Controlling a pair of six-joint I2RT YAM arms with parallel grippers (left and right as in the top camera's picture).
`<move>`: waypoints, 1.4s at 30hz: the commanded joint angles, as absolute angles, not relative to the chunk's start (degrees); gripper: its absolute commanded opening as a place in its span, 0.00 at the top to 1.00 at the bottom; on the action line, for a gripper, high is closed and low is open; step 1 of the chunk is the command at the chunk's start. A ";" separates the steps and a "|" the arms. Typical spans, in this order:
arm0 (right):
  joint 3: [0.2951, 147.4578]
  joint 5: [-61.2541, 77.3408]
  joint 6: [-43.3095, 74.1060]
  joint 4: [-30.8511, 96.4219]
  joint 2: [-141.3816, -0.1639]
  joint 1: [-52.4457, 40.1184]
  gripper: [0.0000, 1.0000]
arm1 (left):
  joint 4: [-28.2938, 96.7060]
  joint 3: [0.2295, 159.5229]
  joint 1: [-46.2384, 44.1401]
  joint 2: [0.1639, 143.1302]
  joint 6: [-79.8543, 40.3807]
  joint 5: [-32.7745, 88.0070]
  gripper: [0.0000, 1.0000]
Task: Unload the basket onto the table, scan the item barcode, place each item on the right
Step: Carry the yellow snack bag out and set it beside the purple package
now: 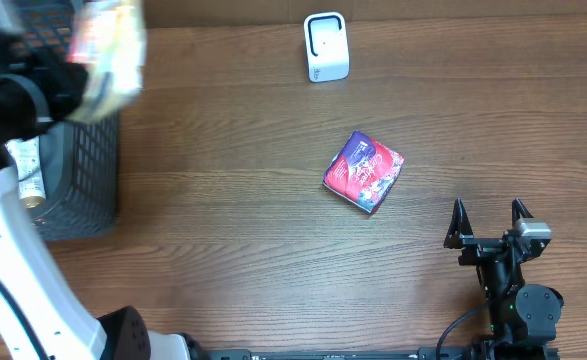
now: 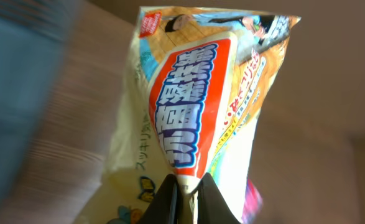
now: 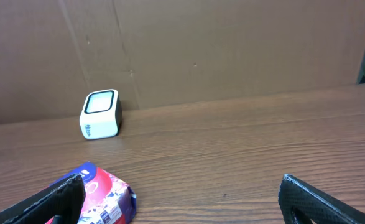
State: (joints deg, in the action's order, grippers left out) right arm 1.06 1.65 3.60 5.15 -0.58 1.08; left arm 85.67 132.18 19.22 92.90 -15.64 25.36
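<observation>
Brown cardboard walls back a wood-grain table (image 1: 233, 230), where the left gripper (image 2: 187, 190) is pinched tight on the bottom edge of a pale yellow bag of antibacterial wipes and holds it up in the air at the far-left corner. Seen from overhead the bag is blurred and hangs above a dark mesh basket (image 1: 83, 190), which stands at the left edge of the table with a white-labelled item inside that is too small to make out. The left wrist camera shows the bag close up, with a red band of bold white and blue lettering running down its front and the two dark fingers (image 2: 165, 202) pressed together on its crimped seam. A small white scanner (image 1: 325, 46) stands upright at the far middle of the table, close to the back wall and well apart from the raised bag. A red and purple packet (image 1: 363, 171) lies flat near the middle of the table, between the scanner and the right gripper (image 1: 490, 222). That gripper sits low at the near-right side, its jaws spread wide with nothing between them, facing the packet and the scanner beyond it.
</observation>
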 commanded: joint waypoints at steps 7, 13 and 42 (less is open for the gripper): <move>0.47 1.56 3.38 4.80 -0.16 1.19 0.00 | 84.44 112.84 -14.20 100.79 -16.95 15.73 0.96; 0.47 1.54 3.38 4.78 -0.16 1.19 0.00 | 70.74 98.19 -24.80 110.85 -20.88 12.49 0.96; 0.47 1.54 3.38 4.78 -0.16 1.19 0.00 | 96.82 146.39 28.45 97.41 -14.81 1.76 0.00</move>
State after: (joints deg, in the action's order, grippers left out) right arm 1.06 1.63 3.62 5.15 -0.62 1.08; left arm 96.51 145.51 17.50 98.94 -13.13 5.85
